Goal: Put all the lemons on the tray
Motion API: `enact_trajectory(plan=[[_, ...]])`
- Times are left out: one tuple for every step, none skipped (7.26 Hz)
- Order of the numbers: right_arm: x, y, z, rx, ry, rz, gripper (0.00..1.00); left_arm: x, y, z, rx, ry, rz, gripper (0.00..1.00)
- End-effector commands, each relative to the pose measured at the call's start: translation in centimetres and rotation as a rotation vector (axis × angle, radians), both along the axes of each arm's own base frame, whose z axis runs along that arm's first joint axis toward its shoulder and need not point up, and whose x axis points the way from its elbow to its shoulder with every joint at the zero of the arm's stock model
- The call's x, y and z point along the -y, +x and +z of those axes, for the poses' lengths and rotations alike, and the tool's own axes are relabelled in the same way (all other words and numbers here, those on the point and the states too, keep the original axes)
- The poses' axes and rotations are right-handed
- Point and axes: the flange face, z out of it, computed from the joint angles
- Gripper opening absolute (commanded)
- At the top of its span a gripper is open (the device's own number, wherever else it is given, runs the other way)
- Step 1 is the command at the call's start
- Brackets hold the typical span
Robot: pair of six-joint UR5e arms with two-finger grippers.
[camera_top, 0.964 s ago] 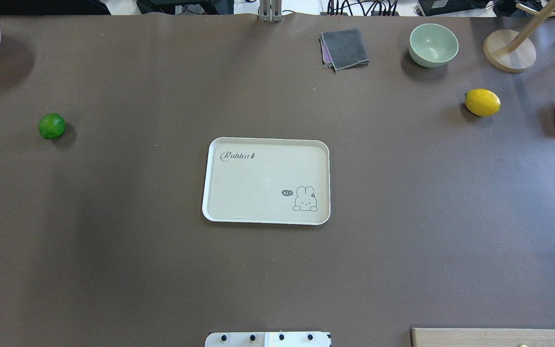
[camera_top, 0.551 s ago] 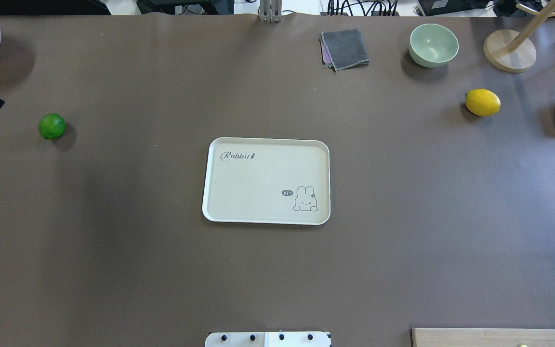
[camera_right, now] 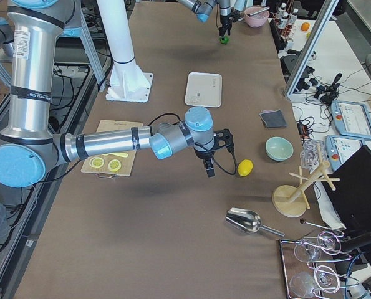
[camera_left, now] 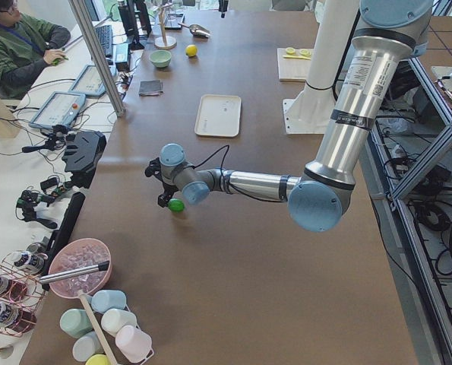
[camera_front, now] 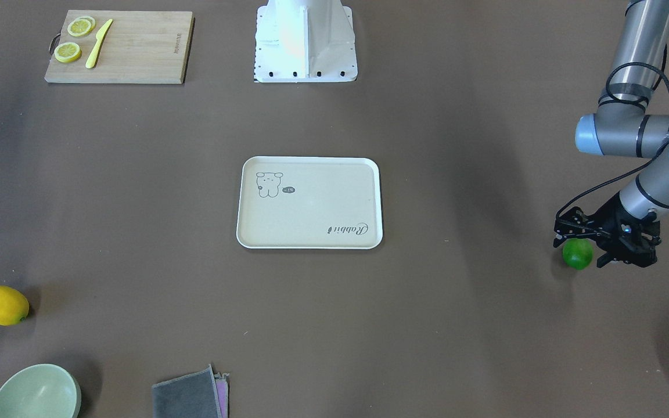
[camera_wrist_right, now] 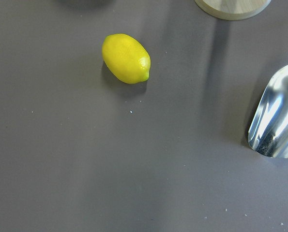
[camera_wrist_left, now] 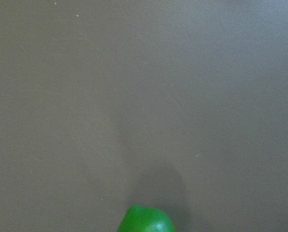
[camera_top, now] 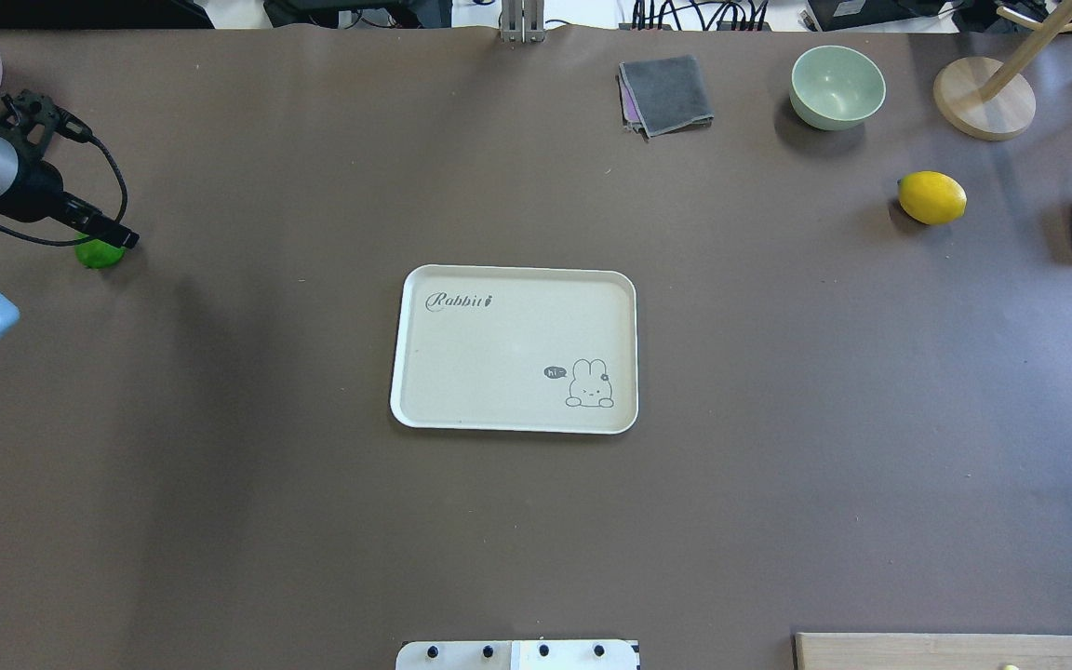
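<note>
A brown-papered bench [camera_top: 536, 540] fills every view, with an operator [camera_left: 17, 42] seated beyond its edge at the upper left of the left side view. The tray [camera_top: 499, 354] lies empty at the centre of the overhead frame. Both fruits rest on the bare bench well apart from it: the green lemon [camera_front: 577, 254] at the right of the front-facing frame, the yellow lemon [camera_top: 932, 197] at the upper right of the overhead frame. The left gripper [camera_front: 601, 248] hangs at the green lemon, its dark body just beside the fruit in the front-facing frame and partly covering it in the overhead frame. The left wrist view catches only the fruit's top at its bottom centre edge, with no fingers in sight. The left fingers are parted. The right gripper [camera_right: 216, 159] shows only in the right side view, near the yellow lemon, and its fingers are parted too. In the right wrist view that lemon sits at the upper left, its long axis slanting from upper left to lower right. Each arm looks nearer its own fruit, and closing in on the green lemon seems the step in hand. Being nearly round, it may roll if caught off-centre.
</note>
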Motion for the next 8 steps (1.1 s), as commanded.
enact_trajectory(plan=[[0.0, 0.0, 0.0, 0.000, 0.001, 0.000, 1.00, 0.0, -0.6, 0.3, 0.006, -0.006, -0.021, 0.98], [-0.1, 0.0, 0.0, 0.002, 0.001, -0.001, 1.00, -0.4, -0.7, 1.1, 0.012, -0.011, -0.023, 0.98], [-0.1, 0.0, 0.1, 0.001, -0.001, -0.001, 1.00, -1.1, -1.0, 2.3, 0.020, -0.023, -0.023, 0.98], [-0.1, 0.0, 0.0, 0.002, 0.001, -0.001, 1.00, -1.7, -1.3, 3.1, 0.026, -0.034, -0.024, 0.98], [-0.1, 0.0, 0.0, 0.001, -0.001, -0.001, 1.00, -1.8, -1.1, 3.2, 0.026, -0.039, -0.024, 0.98], [-0.1, 0.0, 0.0, 0.001, -0.001, -0.001, 1.00, -1.8, -1.0, 3.1, 0.024, -0.037, -0.023, 0.96], [-0.1, 0.0, 0.0, 0.001, -0.001, -0.001, 1.00, -1.8, -0.8, 3.3, 0.017, -0.022, -0.021, 0.83], [-0.1, 0.0, 0.0, 0.001, -0.001, -0.001, 1.00, -2.0, -0.7, 3.4, 0.006, -0.004, -0.019, 0.68]])
